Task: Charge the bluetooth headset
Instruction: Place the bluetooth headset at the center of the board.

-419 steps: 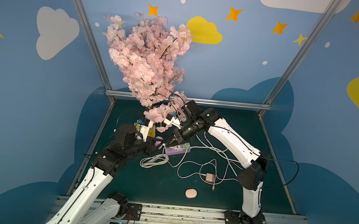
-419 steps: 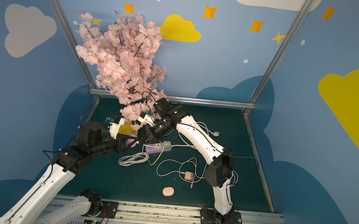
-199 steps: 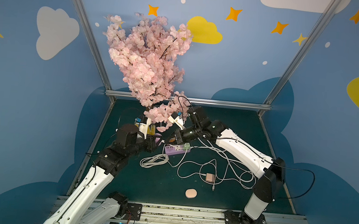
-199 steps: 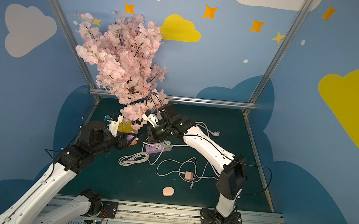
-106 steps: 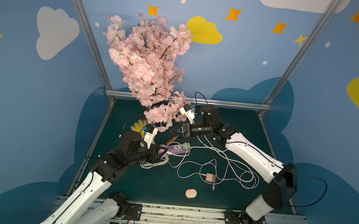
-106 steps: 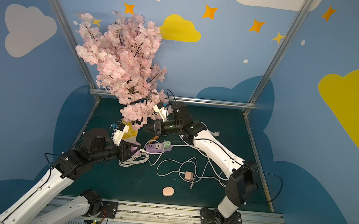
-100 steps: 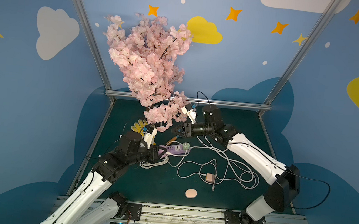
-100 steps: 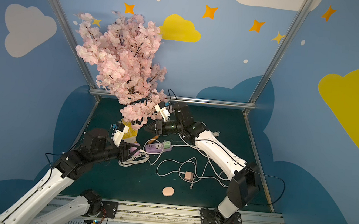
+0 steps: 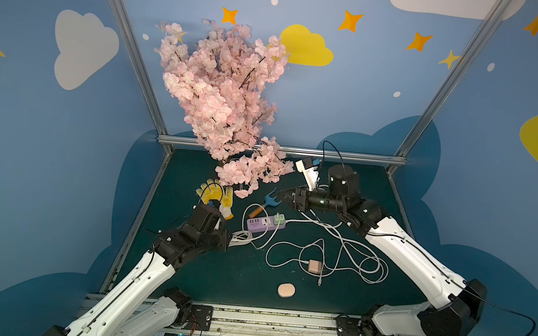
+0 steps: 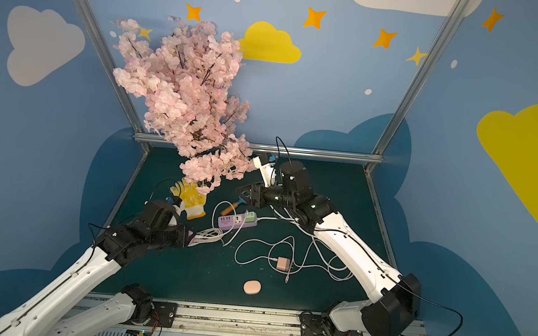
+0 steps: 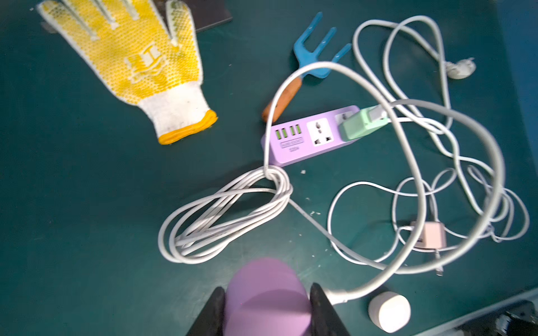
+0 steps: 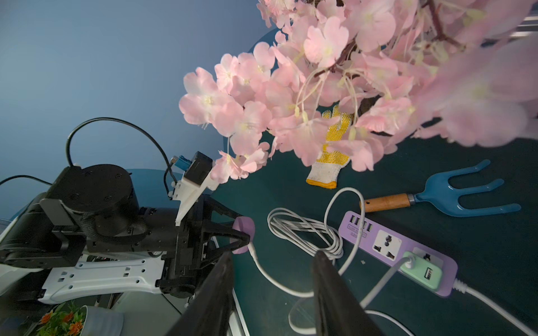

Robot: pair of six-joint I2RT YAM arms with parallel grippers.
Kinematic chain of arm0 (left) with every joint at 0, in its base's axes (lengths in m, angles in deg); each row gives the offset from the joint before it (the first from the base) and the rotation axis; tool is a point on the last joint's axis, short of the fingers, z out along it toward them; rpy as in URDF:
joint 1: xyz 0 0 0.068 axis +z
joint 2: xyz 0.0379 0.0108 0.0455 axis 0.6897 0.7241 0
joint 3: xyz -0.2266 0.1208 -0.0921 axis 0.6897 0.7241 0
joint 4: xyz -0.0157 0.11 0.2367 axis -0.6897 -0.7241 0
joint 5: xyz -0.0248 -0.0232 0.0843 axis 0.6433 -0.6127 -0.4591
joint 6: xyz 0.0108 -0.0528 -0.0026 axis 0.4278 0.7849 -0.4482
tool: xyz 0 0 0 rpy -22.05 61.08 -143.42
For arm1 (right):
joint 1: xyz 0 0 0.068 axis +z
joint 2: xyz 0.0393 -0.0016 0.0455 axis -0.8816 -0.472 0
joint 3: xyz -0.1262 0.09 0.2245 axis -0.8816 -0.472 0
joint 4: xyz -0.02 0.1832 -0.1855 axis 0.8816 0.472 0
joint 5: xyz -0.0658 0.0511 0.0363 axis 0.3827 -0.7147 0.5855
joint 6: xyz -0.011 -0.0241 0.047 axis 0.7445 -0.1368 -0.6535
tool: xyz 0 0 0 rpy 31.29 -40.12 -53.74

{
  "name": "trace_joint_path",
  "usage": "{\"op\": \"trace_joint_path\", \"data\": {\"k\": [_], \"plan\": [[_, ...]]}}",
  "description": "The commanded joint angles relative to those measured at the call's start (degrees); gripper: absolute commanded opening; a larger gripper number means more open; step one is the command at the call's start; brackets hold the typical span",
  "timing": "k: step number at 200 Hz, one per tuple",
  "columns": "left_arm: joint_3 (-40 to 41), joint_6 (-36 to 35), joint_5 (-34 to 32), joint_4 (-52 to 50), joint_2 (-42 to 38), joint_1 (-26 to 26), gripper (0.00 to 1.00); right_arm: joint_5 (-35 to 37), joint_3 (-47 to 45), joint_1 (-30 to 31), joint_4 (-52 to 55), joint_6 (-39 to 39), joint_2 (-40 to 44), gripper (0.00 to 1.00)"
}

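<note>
The left gripper [image 11: 266, 291] is clamped on a round purple headset case, held low over the green mat [image 9: 374, 198]. The case's white cord runs to a coiled bundle [image 11: 227, 218] lying just beside the purple power strip [image 9: 266, 223]. A green charger [image 9: 279, 219] sits in the strip's end socket, and a thin white cable [image 9: 362, 266] leads from it in loose loops across the mat.

The right gripper [image 12: 273, 256] hangs above the mat near the power strip with its jaws apart and nothing between them. In both top views it points toward the pink blossom branch [image 9: 221, 94] and is above a blue garden fork [image 9: 266, 203].

A small pink oval lies on the mat near the front edge, well apart from both grippers. A pink charger block [image 9: 315, 266] rests near it among the cable loops. A yellow glove [image 9: 215, 197] lies flat beyond the left arm.
</note>
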Motion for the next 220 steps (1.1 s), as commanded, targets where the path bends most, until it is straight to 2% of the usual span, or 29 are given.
{"op": "trace_joint_path", "data": {"k": [1,28,81,111,163,191,220], "plan": [[2.4,4.0,-4.1,-2.7,0.8,0.6,0.03,0.6,-1.5,0.1,1.1,1.5,0.8,0.45],[8.0,7.8,0.6,3.4,0.9,1.6,0.04,0.3,-2.4,0.1,0.8,1.3,0.9,0.45],[17.0,12.9,4.5,10.7,2.4,3.0,0.03,-0.8,-2.1,-0.1,1.4,1.5,-0.2,0.46],[20.0,12.7,5.8,12.8,4.8,4.8,0.03,-1.2,-1.5,0.0,1.6,1.5,-0.7,0.46],[20.7,10.7,4.1,13.3,9.1,7.0,0.04,-1.0,-1.2,0.0,2.0,1.7,-0.8,0.46],[20.5,10.0,4.2,13.6,9.8,7.6,0.37,-0.8,-1.2,-0.1,2.2,1.7,-1.1,0.47],[20.6,9.8,4.1,13.6,10.0,7.7,0.54,-0.8,-1.5,0.0,2.1,1.6,-1.3,0.47]]}}
